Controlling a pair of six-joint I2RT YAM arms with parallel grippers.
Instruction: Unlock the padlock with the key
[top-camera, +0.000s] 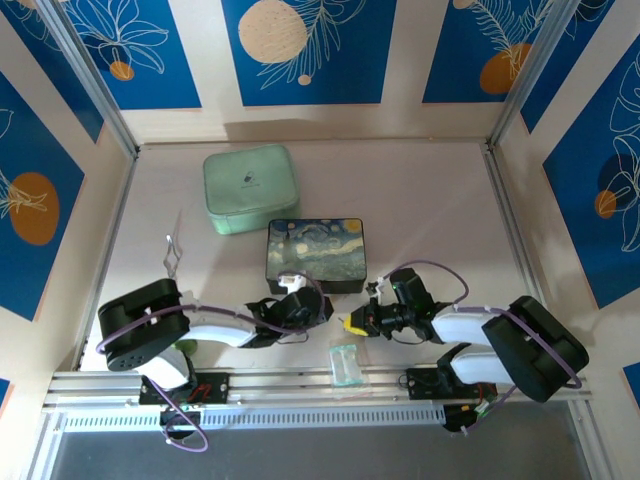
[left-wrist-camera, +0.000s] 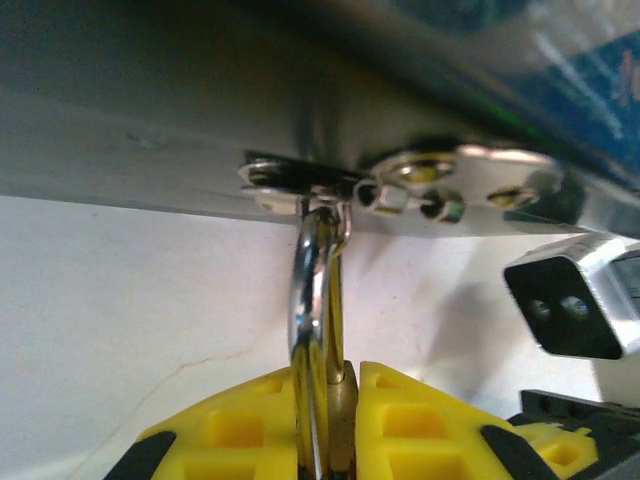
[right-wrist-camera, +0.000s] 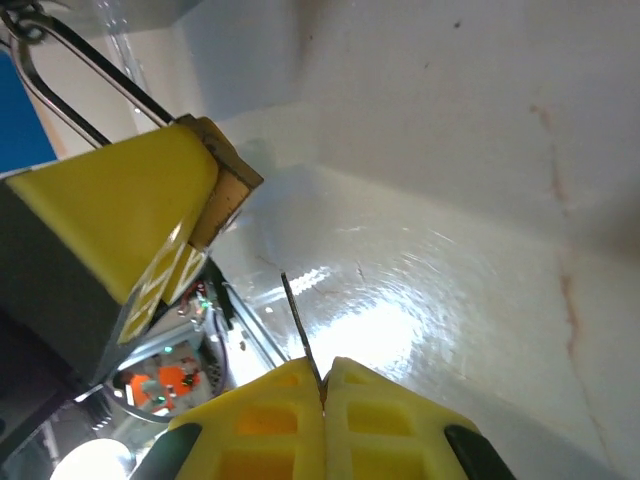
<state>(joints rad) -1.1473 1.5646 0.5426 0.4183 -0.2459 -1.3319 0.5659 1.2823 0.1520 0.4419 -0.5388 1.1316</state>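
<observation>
Markings: on my top feed the mint-green case (top-camera: 250, 188), far and left of centre, carries a small dark emblem on its lid, too small for me to read. The box (top-camera: 317, 250) just near of it has a lid painted as a swirling blue night sky with yellow stars and a moon. Surface and room: a pale, lightly scuffed table (top-camera: 430, 210) with an aluminium rail (top-camera: 300, 385) along its near edge and a clear packet (top-camera: 345, 362) lying against that rail. The walls (top-camera: 310, 50) are cream board with blue panels showing white leaf outlines and orange or cream discs. Padlock (left-wrist-camera: 306, 300): it hangs at the box's near face, its silver shackle threaded through the metal clasp (left-wrist-camera: 300, 180) and its brass body at the near end. Its long axis runs from the clasp toward the left gripper (left-wrist-camera: 335, 425), whose yellow fingers pinch the brass body from both sides. Key (right-wrist-camera: 300, 325): a thin blade stands out of the tips of the right gripper (right-wrist-camera: 325, 375), whose fingers are pressed together on it. On the top feed that gripper points left, toward the padlock. On my right wrist feed the key tip sits near the padlock body but apart from it.
</observation>
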